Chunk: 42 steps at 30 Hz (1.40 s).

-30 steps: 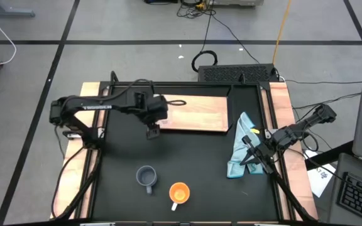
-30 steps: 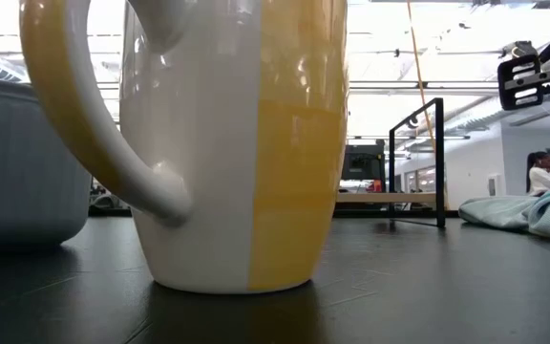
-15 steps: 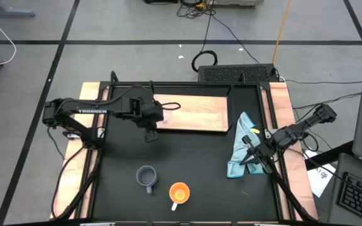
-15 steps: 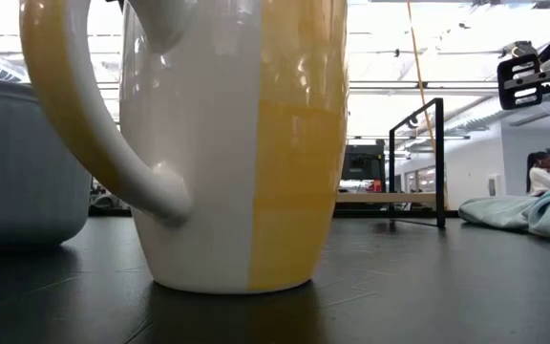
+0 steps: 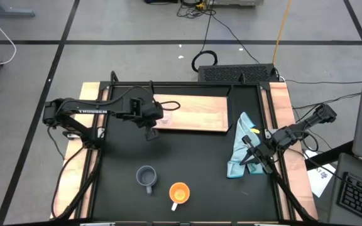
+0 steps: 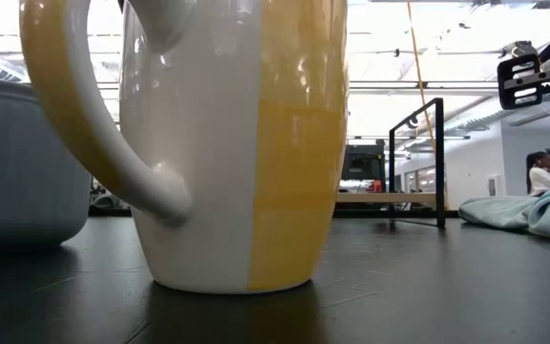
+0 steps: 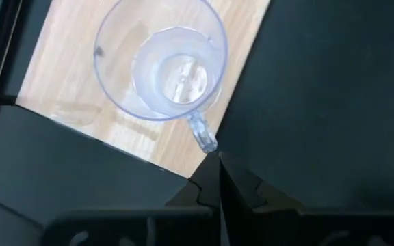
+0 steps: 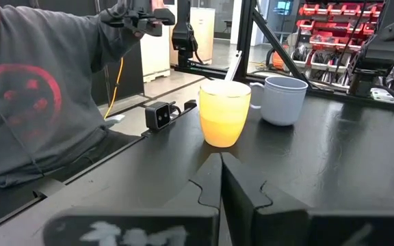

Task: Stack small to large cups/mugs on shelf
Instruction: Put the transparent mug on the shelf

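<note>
The clear glass cup (image 7: 163, 61) stands upright on its base at the near left corner of the light-wood shelf (image 5: 193, 113). Its handle (image 7: 204, 137) points at my left gripper (image 7: 217, 164), which is shut with nothing between its fingers, just off the shelf's corner (image 5: 150, 134). The blue-grey mug (image 5: 146, 177) and the orange mug (image 5: 179, 193) stand upright side by side near the table's front edge. My right gripper (image 5: 249, 157) waits shut at the table's right, by the light-blue cloth (image 5: 241, 147). My left gripper has its shut fingertips right beside the free end of the glass cup's handle (image 7: 209, 145). I cannot tell whether they touch it. They come at it slanting down from the table's near left side.
A dark cable loop (image 5: 175, 103) on my left arm hangs above the shelf's left part. A person in a grey sweatshirt (image 8: 40, 102) stands beyond the table in the right wrist view. There is bare black table (image 5: 193, 163) between the shelf and the two mugs.
My left gripper has hardly moved. The glass cup stays on the shelf, and the two mugs have kept still.
</note>
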Motion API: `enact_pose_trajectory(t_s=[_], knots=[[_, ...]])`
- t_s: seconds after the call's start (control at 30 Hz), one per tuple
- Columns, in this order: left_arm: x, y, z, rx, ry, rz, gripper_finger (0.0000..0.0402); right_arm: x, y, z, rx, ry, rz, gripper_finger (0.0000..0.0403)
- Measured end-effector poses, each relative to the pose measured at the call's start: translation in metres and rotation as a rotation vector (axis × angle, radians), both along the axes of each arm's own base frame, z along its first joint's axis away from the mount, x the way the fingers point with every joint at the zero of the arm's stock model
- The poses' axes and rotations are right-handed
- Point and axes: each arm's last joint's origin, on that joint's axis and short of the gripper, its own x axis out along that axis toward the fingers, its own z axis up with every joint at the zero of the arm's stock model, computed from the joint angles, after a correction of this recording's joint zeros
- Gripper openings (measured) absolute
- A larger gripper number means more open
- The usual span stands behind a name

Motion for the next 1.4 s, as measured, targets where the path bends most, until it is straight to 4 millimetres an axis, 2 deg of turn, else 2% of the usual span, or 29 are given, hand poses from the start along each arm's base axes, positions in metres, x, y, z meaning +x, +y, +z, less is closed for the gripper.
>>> enact_pose_trajectory(t_s=[0.3, 0.57, 0.9, 1.17, 1.4], knots=[[-0.006, 0.002, -0.015, 0.019, 0.053, 0.037, 0.0001, 0.000, 0.000, 0.000, 0.003, 0.000, 0.000, 0.0000], [-0.008, 0.006, -0.022, 0.026, 0.052, 0.059, 0.0001, 0.000, 0.000, 0.000, 0.008, 0.001, -0.001, 0.0000], [0.001, -0.002, -0.017, -0.010, -0.003, -0.008, 0.0000, 0.000, 0.000, 0.000, 0.008, 0.000, -0.001, 0.0000], [0.008, -0.010, 0.001, 0.000, -0.057, -0.054, 0.0000, 0.000, 0.000, 0.000, 0.008, 0.000, -0.001, 0.0000], [0.008, -0.002, 0.002, 0.017, -0.061, -0.028, 0.0000, 0.000, 0.000, 0.000, 0.008, -0.001, -0.001, 0.0000]])
